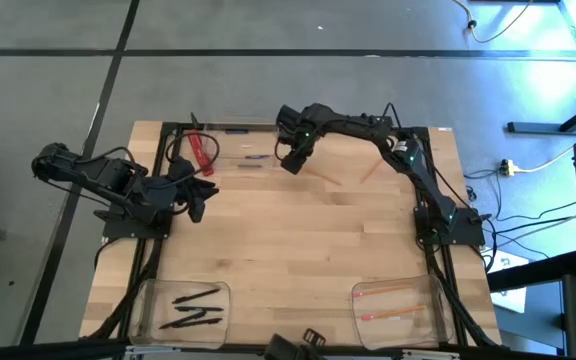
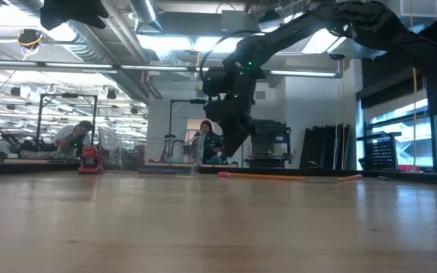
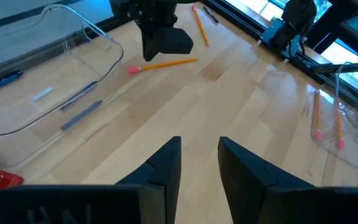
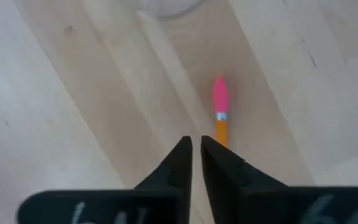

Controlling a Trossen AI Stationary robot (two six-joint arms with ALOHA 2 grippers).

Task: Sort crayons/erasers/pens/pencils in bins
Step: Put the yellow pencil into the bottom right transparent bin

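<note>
My right gripper [image 1: 293, 163] hangs over the table's far middle, pointing down, its fingers [image 4: 194, 144] a narrow slit apart and empty. Just under them an orange pencil [image 4: 221, 124] lies flat on the wood, its pink eraser end [image 4: 220, 93] showing beyond the fingertips; in the low view the gripper [image 2: 230, 148] hangs clear of it. A second pencil [image 1: 373, 170] lies to its right. The far bin [image 1: 233, 155] holds bluish crayons [image 3: 79, 102]. Black pens [image 1: 196, 307] lie in the near left bin, two pencils [image 1: 388, 302] in the near right bin. My left gripper [image 3: 197, 162] waits open at the left.
A red stapler-like object [image 1: 203, 150] lies at the far left beside the far bin. A black frame rail [image 1: 298, 127] runs along the table's far edge. Bare wood spreads across the table's middle [image 1: 298, 240]. People show in the room behind [image 2: 207, 140].
</note>
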